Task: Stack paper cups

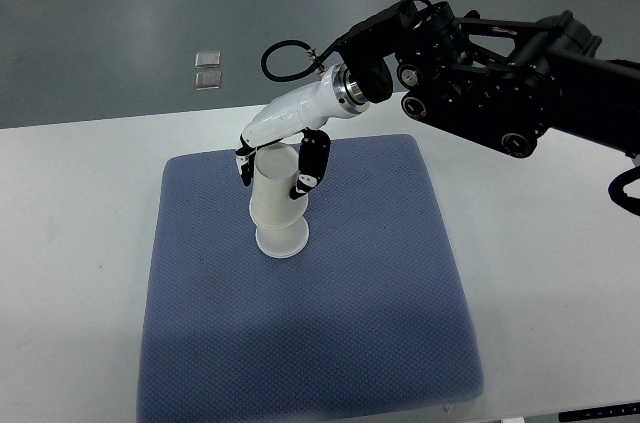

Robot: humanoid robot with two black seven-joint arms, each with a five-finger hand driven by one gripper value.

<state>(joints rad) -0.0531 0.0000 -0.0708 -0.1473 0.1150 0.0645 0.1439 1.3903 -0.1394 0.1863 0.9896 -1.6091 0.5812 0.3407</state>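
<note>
The right hand point(283, 148) is reaching in from the picture's right and wrapping its fingers point(309, 165) around the upper paper cup point(277, 205), thumb on one side and the black-tipped fingers on the other, so it is gripping that cup rather than hovering over it. The lower cup is standing mouth-down on the blue pad point(310, 323) a little toward the pad's far left quarter, with the upper one held over it, not yet seated. Two white cups can be made out here. The pad is lying on the white table point(70, 243), and beyond the pad's far edge, off the table, two small clear squares point(208, 69) are resting on the grey floor. The left arm is not showing anywhere.

The risk, as I judge it, is a tip-over: the soft pad is giving the lower cup little firm footing, and a sideways pull or an uneven release could topple it. Squeezing too hard could also dent the thin wall and jam the cups together.

No brand, label or readable writing is showing on the cups, pad or arm.
</note>
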